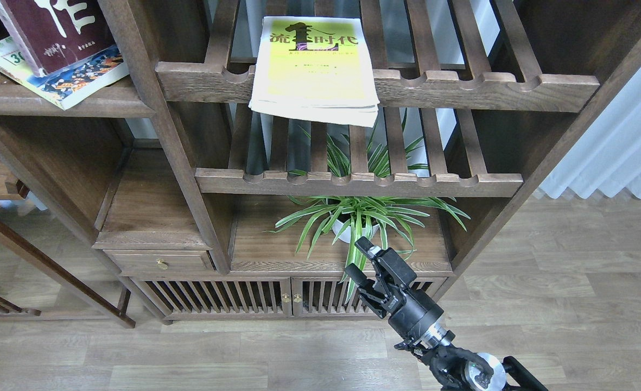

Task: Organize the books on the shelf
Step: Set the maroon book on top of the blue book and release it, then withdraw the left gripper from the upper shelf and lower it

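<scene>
The yellow-green book (313,65) lies flat on the upper slatted rack, its near edge hanging over the front rail. The thick maroon book (54,32) sits tilted at the top left, over the smaller blue-picture book (78,76), hiding most of its "300". Both are on the solid dark shelf (59,102). The maroon book's top is cut off by the view's edge, so I cannot tell whether anything holds it. My right gripper (359,262) is open and empty, low in front of the cabinet and far below the books. My left gripper is out of view.
A potted spider plant (355,217) stands on the lower board just behind my right gripper. A second slatted rack (353,182) runs below the yellow-green book. A small drawer (160,262) and slatted cabinet doors (217,296) are at the bottom. A white curtain (619,146) hangs at the right.
</scene>
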